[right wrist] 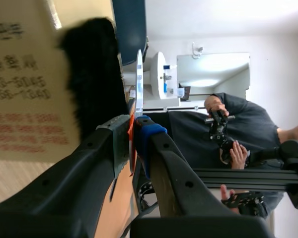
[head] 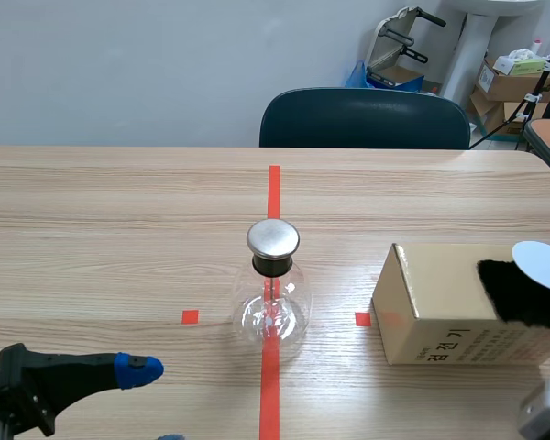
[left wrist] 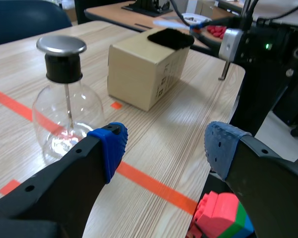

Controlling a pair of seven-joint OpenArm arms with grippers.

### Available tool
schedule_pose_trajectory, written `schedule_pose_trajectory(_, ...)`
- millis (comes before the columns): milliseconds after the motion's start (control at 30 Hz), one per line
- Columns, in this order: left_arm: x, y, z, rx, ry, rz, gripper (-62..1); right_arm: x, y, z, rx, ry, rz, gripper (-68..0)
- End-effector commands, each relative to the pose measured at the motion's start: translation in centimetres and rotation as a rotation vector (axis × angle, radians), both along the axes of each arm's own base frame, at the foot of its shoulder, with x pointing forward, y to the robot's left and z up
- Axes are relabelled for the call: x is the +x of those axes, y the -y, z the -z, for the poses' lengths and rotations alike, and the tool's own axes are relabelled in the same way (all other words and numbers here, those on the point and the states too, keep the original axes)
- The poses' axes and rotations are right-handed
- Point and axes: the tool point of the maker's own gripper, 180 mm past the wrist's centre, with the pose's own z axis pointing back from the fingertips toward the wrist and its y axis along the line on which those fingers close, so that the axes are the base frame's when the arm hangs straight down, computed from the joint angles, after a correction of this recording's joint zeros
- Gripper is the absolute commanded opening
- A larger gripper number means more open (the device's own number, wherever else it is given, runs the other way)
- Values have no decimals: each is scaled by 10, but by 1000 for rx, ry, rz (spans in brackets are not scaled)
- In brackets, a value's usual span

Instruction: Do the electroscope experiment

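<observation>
The left end effector (left wrist: 164, 148) hovers low over the desk (head: 119, 238) with its fingers partly open, nothing between them. The electroscope (left wrist: 64, 109), a clear round flask with a black neck and a metal cap, stands on the red tape line just ahead of it, off its left finger. Farther ahead sits a box (left wrist: 144, 69) with black fur (left wrist: 171, 37) on top. Toy blocks (left wrist: 221, 215) lie under its right finger. The right end effector (right wrist: 133, 144) is clenched on a thin white disc (right wrist: 139, 74), seen edge-on. The disc sits just beside the fur; I can't tell whether they touch. A person (right wrist: 228, 129) sits beyond.
</observation>
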Motion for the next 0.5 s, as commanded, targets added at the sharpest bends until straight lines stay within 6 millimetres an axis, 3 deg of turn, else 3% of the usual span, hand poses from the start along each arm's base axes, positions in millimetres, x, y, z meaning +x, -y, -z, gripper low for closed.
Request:
schedule_pose_trajectory(0, -5, 9, -15, -58, 1, 20, -245, 1, 1, -13, -26, 63, -11, -654)
schedule_pose_trajectory(233, -14, 19, -21, -74, -18, 63, -245, -13, 2, 8, -40, -4, -13, -654)
schedule_pose_trajectory(467, -16, 22, -20, -76, -24, 69, -245, -22, 6, 12, -52, -31, 1, -654)
